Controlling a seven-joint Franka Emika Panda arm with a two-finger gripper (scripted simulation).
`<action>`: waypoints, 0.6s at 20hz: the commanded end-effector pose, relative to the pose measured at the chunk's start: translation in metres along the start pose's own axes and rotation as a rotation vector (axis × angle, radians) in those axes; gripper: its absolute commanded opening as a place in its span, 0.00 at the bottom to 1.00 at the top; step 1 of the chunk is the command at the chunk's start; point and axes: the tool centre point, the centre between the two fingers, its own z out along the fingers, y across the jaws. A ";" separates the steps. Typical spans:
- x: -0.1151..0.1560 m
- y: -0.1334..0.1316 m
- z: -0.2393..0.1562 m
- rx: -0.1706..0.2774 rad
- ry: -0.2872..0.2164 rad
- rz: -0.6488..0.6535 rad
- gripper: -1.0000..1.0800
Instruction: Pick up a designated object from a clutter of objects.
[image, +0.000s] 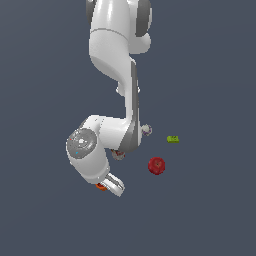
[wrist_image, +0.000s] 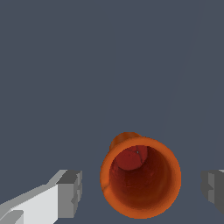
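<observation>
The designated object, a small orange cup (wrist_image: 141, 177) with a reddish inside, stands mouth-up between my fingers in the wrist view. My gripper (wrist_image: 142, 189) is open, with one grey fingertip (wrist_image: 70, 192) on one side of the cup and the other fingertip (wrist_image: 213, 186) on the opposite side, both apart from its wall. In the exterior view the gripper (image: 111, 186) is low over the floor, and only a sliver of the orange cup (image: 101, 187) peeks out beside the hand.
A red apple (image: 157, 165) lies toward the exterior view's right of the gripper. Farther off is a lime-green block (image: 173, 139). A whitish ball (image: 146, 129) and a dark can (image: 118, 154) show partly behind the arm.
</observation>
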 end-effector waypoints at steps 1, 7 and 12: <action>-0.001 0.001 0.015 -0.001 -0.001 0.001 0.96; -0.001 0.000 0.034 0.000 -0.001 0.002 0.96; 0.000 0.000 0.034 0.000 -0.001 0.002 0.00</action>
